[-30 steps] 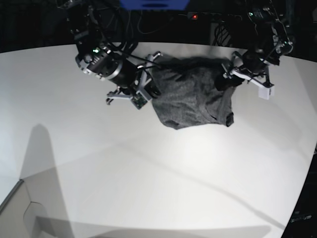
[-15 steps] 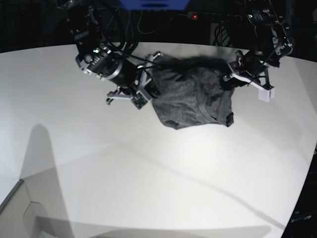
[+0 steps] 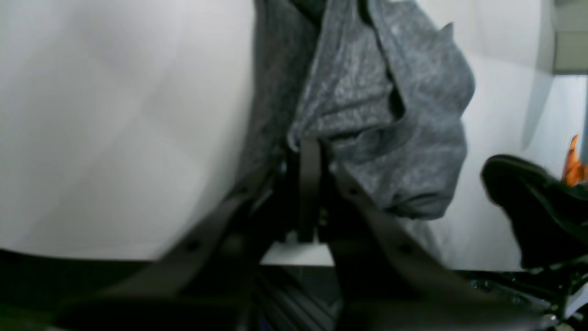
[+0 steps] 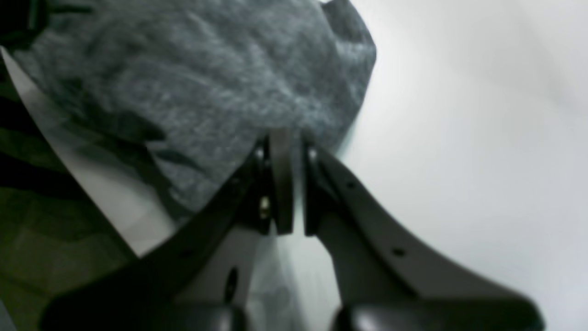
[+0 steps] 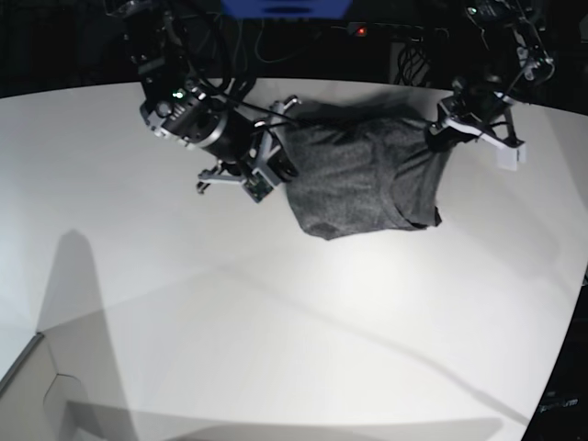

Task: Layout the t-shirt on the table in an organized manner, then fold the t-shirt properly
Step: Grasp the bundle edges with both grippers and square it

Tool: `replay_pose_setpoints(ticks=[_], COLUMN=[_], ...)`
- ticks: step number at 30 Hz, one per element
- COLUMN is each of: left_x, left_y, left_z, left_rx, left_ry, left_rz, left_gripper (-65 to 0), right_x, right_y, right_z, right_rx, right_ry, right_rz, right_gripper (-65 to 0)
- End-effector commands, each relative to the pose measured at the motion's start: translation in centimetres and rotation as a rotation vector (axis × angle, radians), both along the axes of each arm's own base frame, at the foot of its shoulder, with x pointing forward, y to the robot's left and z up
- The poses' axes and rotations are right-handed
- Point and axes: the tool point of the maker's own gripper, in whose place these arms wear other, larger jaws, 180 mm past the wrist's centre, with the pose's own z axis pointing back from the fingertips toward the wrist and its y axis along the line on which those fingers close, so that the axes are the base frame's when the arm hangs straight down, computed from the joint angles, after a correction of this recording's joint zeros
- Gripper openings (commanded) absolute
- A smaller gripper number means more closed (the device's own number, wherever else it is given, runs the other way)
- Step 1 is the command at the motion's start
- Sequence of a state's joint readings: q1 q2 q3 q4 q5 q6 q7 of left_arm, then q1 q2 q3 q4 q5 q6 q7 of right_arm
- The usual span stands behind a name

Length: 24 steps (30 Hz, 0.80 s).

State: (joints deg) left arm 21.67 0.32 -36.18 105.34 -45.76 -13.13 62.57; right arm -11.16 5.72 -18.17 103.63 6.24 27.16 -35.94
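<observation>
The dark grey t-shirt [image 5: 354, 179] lies bunched near the far edge of the white table [image 5: 276, 322], pulled taut between both arms. In the base view my left gripper [image 5: 438, 129] is at the shirt's right edge and is shut on a fold of it. The left wrist view shows its jaws together on the grey cloth [image 3: 390, 115] at the left gripper [image 3: 310, 149]. My right gripper [image 5: 280, 152] holds the shirt's left edge. In the right wrist view the right gripper [image 4: 282, 145] is pinched shut on the t-shirt [image 4: 206, 82].
Beyond the table's curved far edge is a dark background with cables, a blue object [image 5: 285, 7] and a red light [image 5: 361, 30]. A pale box corner [image 5: 37, 377] sits at the lower left. A dark shape [image 3: 533, 207] shows at the right of the left wrist view.
My left gripper has shut on the shirt's right edge and moved up and to the right, stretching the cloth wider. The right arm has stayed still.
</observation>
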Motion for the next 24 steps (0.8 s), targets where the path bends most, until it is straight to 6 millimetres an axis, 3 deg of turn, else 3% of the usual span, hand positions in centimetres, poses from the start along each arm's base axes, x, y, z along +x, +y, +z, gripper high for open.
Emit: replay_pose_setpoints(ticks=[1, 9, 17, 20, 24], left_x=[0.5, -0.6, -0.2, 0.1, 0.0], left_y=[0.5, 0.8, 0.8, 0.9, 0.8], left_z=[0.7, -2.2, -2.5, -2.1, -2.1], left_rx=[0.002, -0.045, -0.064, -0.058, -0.059], left_ry=[-0.034, 0.048, 0.051, 0.037, 0.043], left_rz=[0.012, 0.043, 0.051, 0.049, 0.047], left_gripper=[-64.6, -64.3, -62.8, -54.6, -35.0], right_x=[0.6, 0.5, 0.2, 0.3, 0.2], right_y=[0.4, 0.6, 0.5, 0.5, 0.5], right_z=[1.0, 0.7, 0.6, 0.6, 0.7], right_rx=[0.032, 0.032, 0.031, 0.032, 0.031], right_ry=[-0.033, -0.022, -0.018, -0.019, -0.02], right_rz=[0.006, 0.009, 0.008, 0.008, 0.009], right_gripper=[-62.7, -62.7, -62.7, -62.7, -62.7])
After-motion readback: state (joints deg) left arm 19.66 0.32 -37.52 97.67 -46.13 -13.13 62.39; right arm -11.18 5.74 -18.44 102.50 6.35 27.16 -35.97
